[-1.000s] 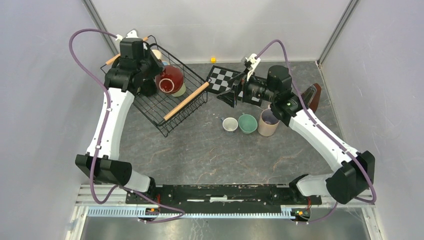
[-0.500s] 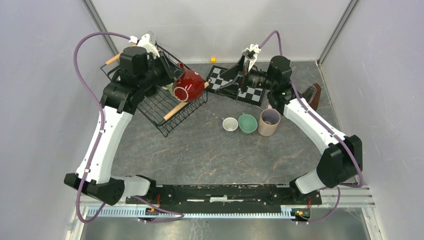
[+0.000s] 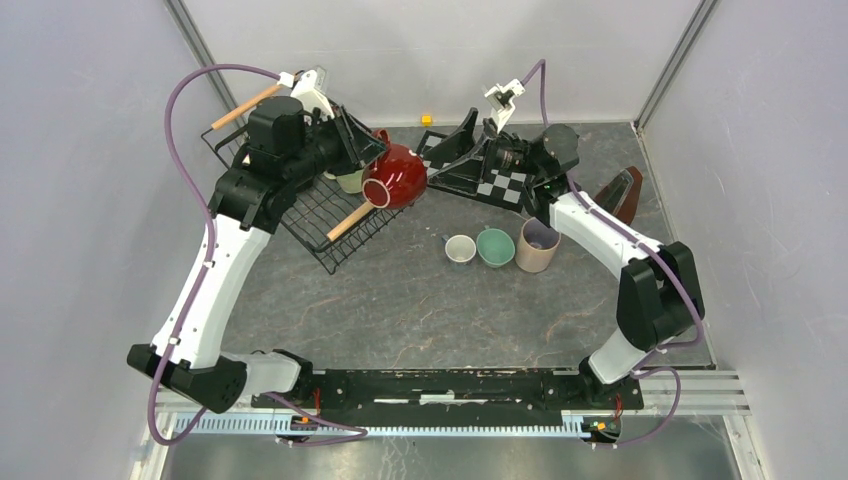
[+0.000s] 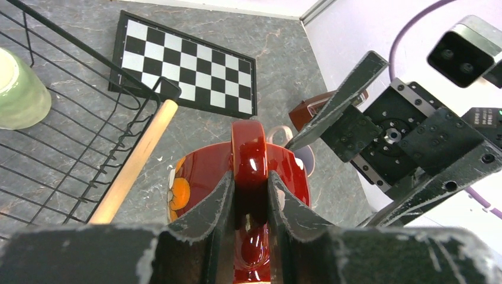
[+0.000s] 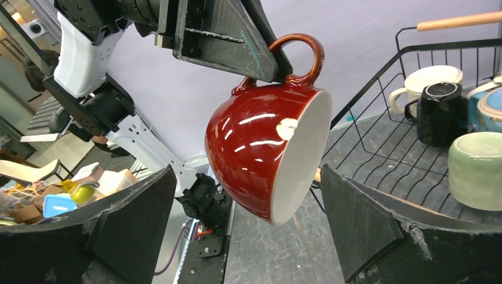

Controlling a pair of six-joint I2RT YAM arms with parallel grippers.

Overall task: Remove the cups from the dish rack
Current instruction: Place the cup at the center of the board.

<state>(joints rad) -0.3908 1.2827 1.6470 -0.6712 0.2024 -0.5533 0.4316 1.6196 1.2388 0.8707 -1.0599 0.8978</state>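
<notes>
My left gripper (image 4: 248,189) is shut on the handle of a glossy red cup (image 3: 395,176) with a white inside. It holds the cup tilted in the air just past the right rim of the black wire dish rack (image 3: 312,222). My right gripper (image 5: 245,225) is open wide and faces the red cup (image 5: 260,154), one finger on each side, apart from it. In the right wrist view the rack holds a cream cup (image 5: 426,80), a black cup (image 5: 441,112), a blue cup (image 5: 488,109) and a light green cup (image 5: 473,168).
Three cups stand on the table: white (image 3: 460,248), teal (image 3: 494,246), beige-pink (image 3: 537,245). A checkered board (image 3: 505,186) lies under the right gripper. A brown metronome (image 3: 620,190) stands at the right. A small yellow block (image 3: 426,120) sits by the back wall.
My left gripper has lifted the red cup out of the rack and carried it right, over the rim. My right gripper has swung up and left to face it.
</notes>
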